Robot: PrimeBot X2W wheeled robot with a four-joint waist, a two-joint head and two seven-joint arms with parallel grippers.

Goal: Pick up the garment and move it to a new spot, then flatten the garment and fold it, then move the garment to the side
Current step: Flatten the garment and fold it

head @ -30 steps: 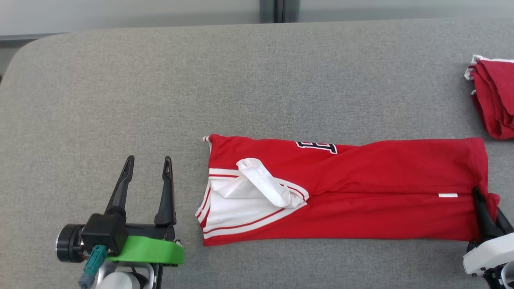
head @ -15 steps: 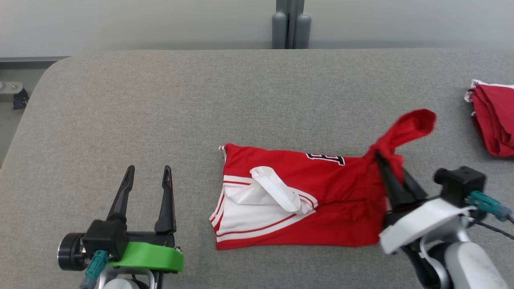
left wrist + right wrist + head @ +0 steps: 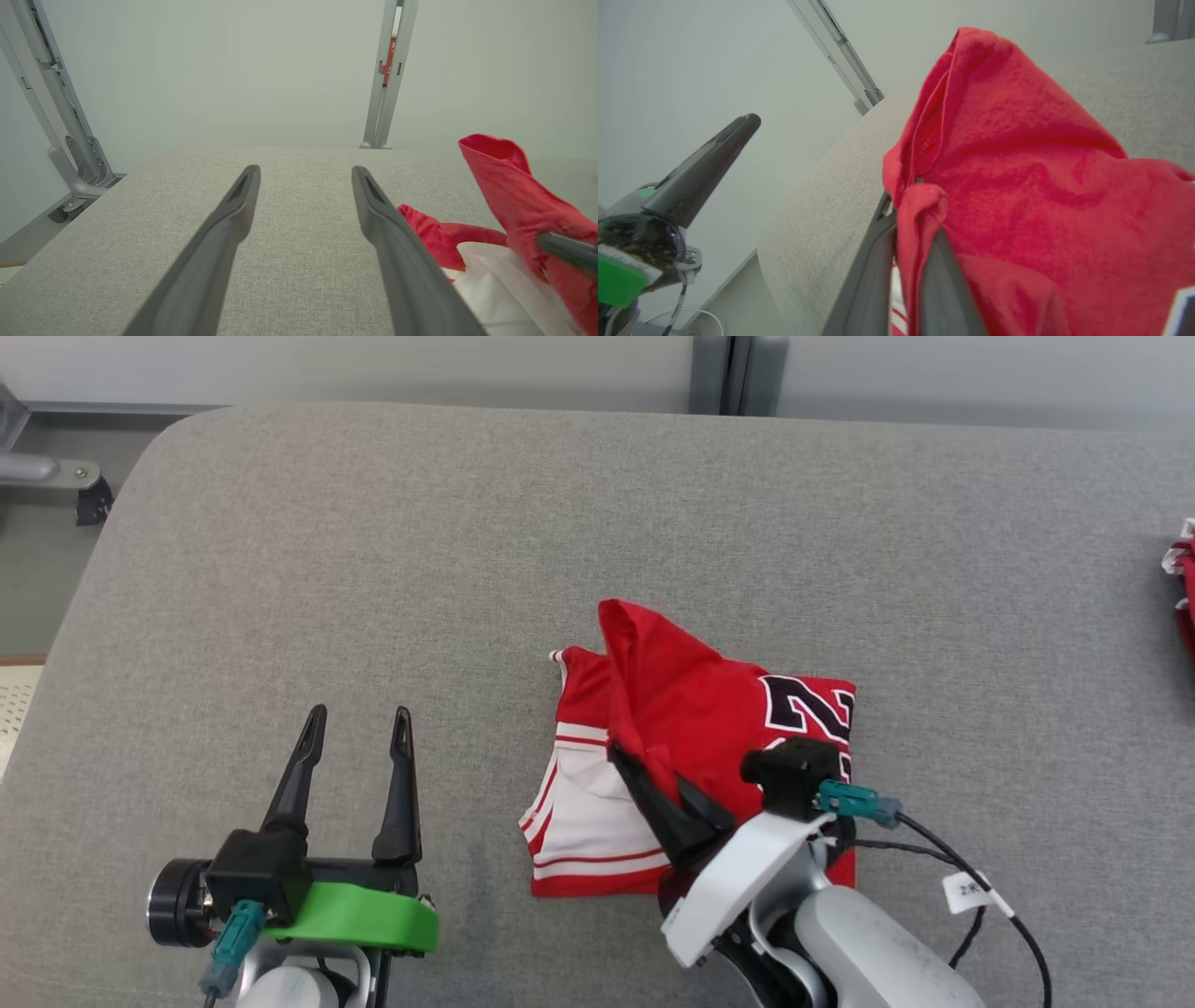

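Head view | shirt (image 3: pixel 719 709) lay half-doubled just 5 o'clock of table (image 3: pixel 373 523) centre | my right gripper (image 3: pixel 646 767) pinched its red edge, held up toward 11 o'clock | my left gripper (image 3: pixel 359 711) stood spread, empty, 7 o'clock | I judged it soft, light, floppy; grip at hem corners

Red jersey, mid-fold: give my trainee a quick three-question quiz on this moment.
1. True or false: the left gripper is open and holds nothing.
2. What does the right gripper pinch? A) the red jersey B) a white towel C) nothing
3. Fill in: the left gripper sits apart from the red jersey, on the robot's ___ side of it.
Key: 1 true; 2 A; 3 left.
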